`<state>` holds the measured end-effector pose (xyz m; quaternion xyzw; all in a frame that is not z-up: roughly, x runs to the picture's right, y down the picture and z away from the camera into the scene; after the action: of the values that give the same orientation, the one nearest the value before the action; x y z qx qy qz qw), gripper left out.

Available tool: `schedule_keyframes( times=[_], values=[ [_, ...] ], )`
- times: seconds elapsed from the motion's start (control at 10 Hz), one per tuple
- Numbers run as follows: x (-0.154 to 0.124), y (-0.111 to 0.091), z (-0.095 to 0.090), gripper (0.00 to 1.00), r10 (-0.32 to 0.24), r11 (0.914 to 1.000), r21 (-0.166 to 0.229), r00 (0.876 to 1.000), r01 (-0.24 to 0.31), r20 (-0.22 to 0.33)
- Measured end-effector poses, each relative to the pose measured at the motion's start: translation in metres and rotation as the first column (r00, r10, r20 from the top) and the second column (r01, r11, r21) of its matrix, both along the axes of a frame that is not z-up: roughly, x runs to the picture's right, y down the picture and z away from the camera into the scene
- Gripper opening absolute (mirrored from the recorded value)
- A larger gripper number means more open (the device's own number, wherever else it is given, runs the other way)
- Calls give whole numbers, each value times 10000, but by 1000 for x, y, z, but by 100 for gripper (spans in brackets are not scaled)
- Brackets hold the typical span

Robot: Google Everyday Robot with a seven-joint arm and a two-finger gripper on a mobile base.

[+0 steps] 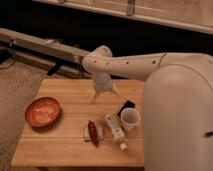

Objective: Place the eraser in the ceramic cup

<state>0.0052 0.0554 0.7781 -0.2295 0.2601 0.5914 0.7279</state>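
Now | wooden table (65,145) | orange-red bowl (42,111) at its left | gripper (103,97) hovers over the table's back middle, fingers spread, empty | ceramic cup (130,119) upright near right edge | eraser (126,106) flat just behind it.

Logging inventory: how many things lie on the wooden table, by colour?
White: 2, plain white ceramic cup, white tube.
Black: 1, flat black rectangular eraser.
Red: 2, orange-red bowl, dark red oblong object.
Total: 6.
Pale block under the oblong included.
Gripper hovers open above the table's far side.
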Motion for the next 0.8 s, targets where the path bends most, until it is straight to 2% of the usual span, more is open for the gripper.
schedule_keyframes(
  times=[0.2,0.5,0.6,0.8],
  values=[
    [8,-4,24,80,147,9998,-121,9997,-150,-206],
    [32,-5,82,80,439,9975,-524,9965,-477,-708],
    [46,-4,99,80,682,9947,-691,9919,-759,-1069],
    [73,3,109,80,1053,9888,-880,9810,-1208,-1632]
  ],
)
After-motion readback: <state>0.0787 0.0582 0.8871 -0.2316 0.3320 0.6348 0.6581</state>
